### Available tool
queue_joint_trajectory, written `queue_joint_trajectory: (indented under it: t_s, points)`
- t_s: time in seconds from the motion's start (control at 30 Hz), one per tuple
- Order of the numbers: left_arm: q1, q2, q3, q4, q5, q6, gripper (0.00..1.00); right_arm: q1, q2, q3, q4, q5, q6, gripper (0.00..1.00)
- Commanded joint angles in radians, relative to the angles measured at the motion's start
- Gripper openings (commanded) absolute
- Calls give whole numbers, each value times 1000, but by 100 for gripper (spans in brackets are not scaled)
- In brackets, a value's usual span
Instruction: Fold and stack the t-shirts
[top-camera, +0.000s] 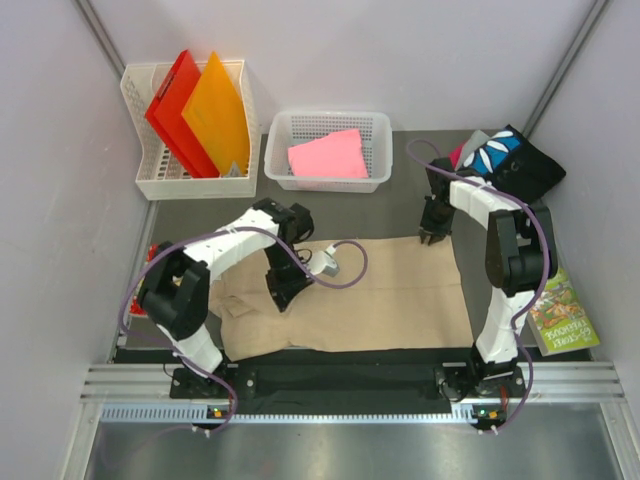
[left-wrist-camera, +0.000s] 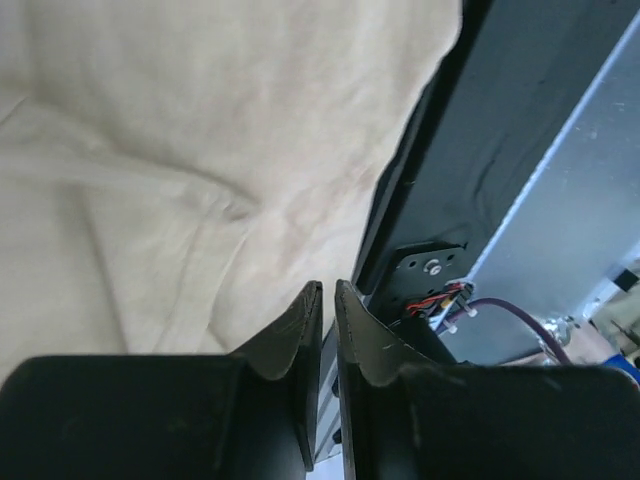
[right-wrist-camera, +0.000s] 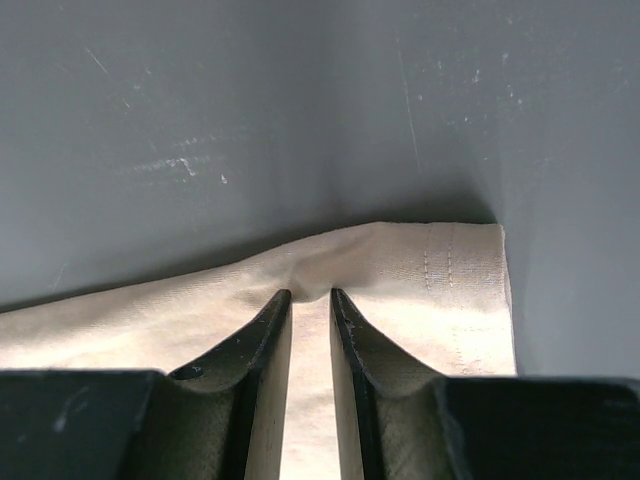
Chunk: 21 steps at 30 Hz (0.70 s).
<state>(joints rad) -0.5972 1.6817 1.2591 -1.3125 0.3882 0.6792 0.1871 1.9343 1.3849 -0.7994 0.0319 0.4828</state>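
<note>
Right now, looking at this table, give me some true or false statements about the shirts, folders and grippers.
The pink cloth t-shirt lies in the white mesh plastic basket. True.
The plain tan cloth t-shirt is folded into a small square. False: it lies spread across the table.
The stiff orange plastic folder lies flat on the table. False: it stands in the white slotted rack.
The right gripper pinches the tan t-shirt's hemmed corner. True.
</note>
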Motion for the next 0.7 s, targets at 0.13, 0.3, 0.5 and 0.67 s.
queue_joint_trajectory:
  t_s: [0.13, 0.3, 0.5, 0.67]
  points:
    - [-122, 65, 32, -71, 184, -73, 15, 0, -51, -14, 16, 14, -7, 22]
    - [-121, 37, 34, 4, 85, -119, 14, -3, -61, -26, 19, 20, -15, 22]
    - [-115, -2, -82, 211, -156, -204, 29, -6, -67, -44, 25, 19, -18, 22]
    - [-115, 10, -132, 306, -261, -259, 33, -6, -72, -47, 26, 14, -18, 22]
